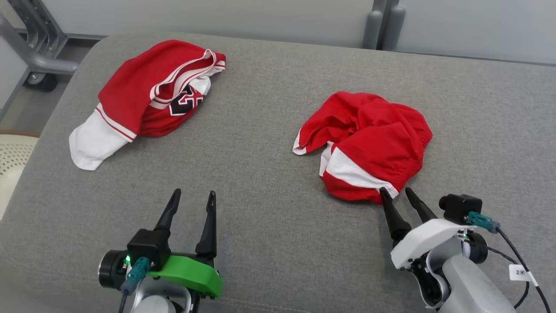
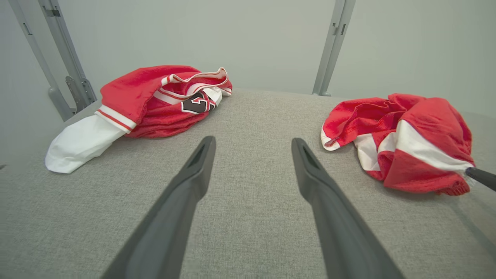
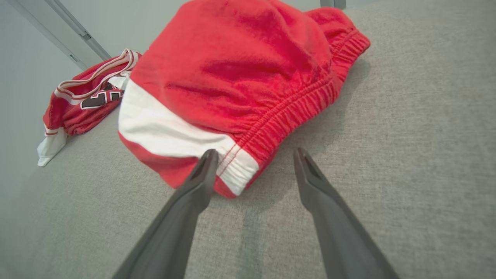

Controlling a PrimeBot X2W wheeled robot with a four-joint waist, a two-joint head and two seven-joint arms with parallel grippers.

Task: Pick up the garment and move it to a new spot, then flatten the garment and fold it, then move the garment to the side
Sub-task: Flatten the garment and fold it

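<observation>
Shorts (image 1: 373, 139), crumpled at right on cushion (image 1: 269, 195), not yet lifted: right gripper (image 1: 395, 190) spread wide and empty at waistband (image 3: 286, 112) edge, left gripper (image 1: 194, 191) spread too over bare cushion, leaving pick-up, move, flattening, folding and setting aside all to do.

A wide grey woven-fabric padded surface (image 1: 269, 243) with rounded corners spreads across the head view from 3 to 9 o'clock. Behind it at 12 o'clock stand smooth pale grey wall panels (image 1: 217, 17), split at 1 o'clock by two upright grey metal posts (image 1: 382, 26). At 10 o'clock a grey tubular metal frame (image 1: 52, 65) sits on a black caster wheel (image 1: 41, 81) over dull grey floor (image 1: 26, 108). At 9 o'clock lies a cream perforated plastic rim (image 1: 13, 152). The light is soft and even, with faint shadows.
</observation>
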